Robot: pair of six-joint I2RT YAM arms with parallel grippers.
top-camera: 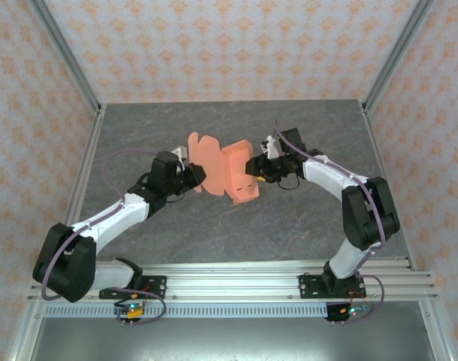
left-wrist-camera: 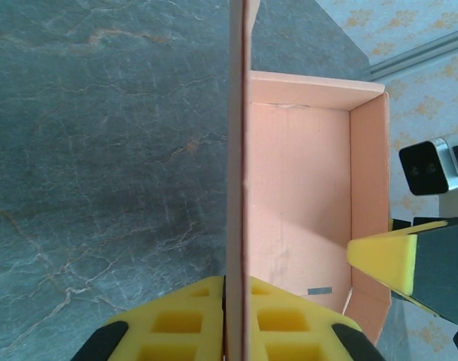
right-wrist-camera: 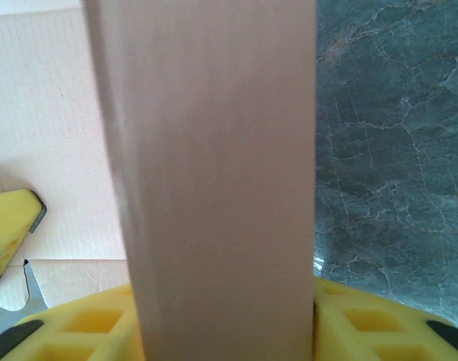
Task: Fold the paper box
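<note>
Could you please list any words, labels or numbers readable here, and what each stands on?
None can be read.
The paper box is plain salmon card without print; a small grey mark inside it is too small to tell.
The wallpaper bears only ornament.

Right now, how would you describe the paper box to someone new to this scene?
On the grey marbled table, look between the left gripper and right gripper. The paper box is the half-folded card with tabbed flaps there, the only salmon-orange thing on the table.
</note>
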